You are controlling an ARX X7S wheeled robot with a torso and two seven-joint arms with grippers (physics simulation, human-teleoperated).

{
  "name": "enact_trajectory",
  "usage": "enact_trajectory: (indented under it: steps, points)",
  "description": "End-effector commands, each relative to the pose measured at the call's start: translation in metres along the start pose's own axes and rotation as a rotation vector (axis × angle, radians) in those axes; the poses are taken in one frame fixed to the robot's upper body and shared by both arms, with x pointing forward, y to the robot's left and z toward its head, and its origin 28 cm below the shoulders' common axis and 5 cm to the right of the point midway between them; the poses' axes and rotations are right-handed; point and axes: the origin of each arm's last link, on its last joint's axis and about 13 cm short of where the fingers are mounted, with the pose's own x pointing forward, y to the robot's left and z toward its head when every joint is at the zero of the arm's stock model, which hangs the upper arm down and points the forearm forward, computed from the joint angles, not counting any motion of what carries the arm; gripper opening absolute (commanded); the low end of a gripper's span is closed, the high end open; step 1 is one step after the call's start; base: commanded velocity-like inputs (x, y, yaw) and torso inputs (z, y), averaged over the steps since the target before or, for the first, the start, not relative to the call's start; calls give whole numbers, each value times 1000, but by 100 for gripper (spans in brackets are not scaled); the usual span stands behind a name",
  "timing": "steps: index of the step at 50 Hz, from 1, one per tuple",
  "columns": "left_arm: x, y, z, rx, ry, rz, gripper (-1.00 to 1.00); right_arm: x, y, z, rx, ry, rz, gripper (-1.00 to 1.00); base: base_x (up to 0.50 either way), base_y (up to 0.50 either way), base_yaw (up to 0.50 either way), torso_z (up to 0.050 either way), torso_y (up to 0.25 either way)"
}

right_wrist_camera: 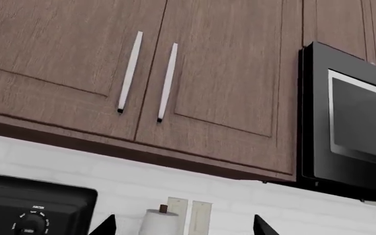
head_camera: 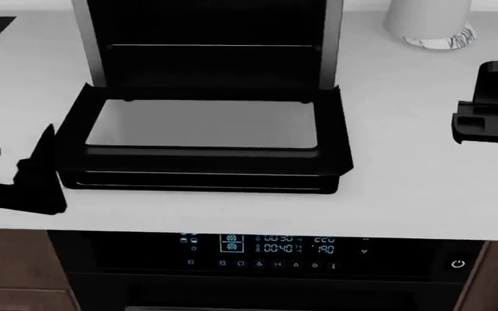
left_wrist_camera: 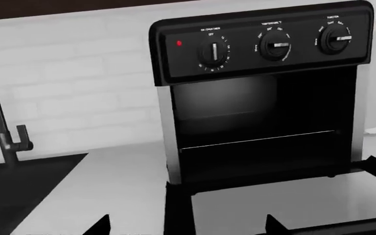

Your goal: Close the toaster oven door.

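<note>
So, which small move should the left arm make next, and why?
Probably slide the left gripper a little right and under the front edge of the door, ready to lift. The door lies fully open, flat on the counter, and the gripper sits just off its left corner, not yet touching. The right gripper is farther away.

Kitchen corner, white brick and brown wood

A pale surface (head_camera: 422, 188) runs beneath a white brick wall (left_wrist_camera: 64, 73); a black sink (left_wrist_camera: 18, 181) with dark faucet (left_wrist_camera: 5, 132) sits at lower left. Above, brown cabinets (right_wrist_camera: 227, 73) with silver handles (right_wrist_camera: 129, 71), a black microwave (right_wrist_camera: 351, 122) at right, and a built-in oven (head_camera: 266, 259) below.
</note>
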Motion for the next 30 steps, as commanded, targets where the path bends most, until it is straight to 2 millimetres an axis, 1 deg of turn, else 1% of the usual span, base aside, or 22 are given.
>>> enact_trajectory:
  steps: [1, 11, 21, 30]
  points:
    - [0, -1, -1, -2, -3, -6, 100, -2, -1, 0, 0, 3, 4, 100, 0, 500, 0, 0, 0]
    - [1, -1, -1, 2, -7, -10, 100, -3, -2, 0, 1, 2, 5, 100, 0, 490, 0, 0, 0]
    - [2, -2, -2, -7, -11, -15, 100, -4, -2, 3, 5, -1, 5, 100, 0, 0, 0, 0, 0]
    - [1, -2, -1, -11, -18, -12, 100, -4, -3, 7, -7, -2, 6, 100, 305, 0, 0, 0, 0]
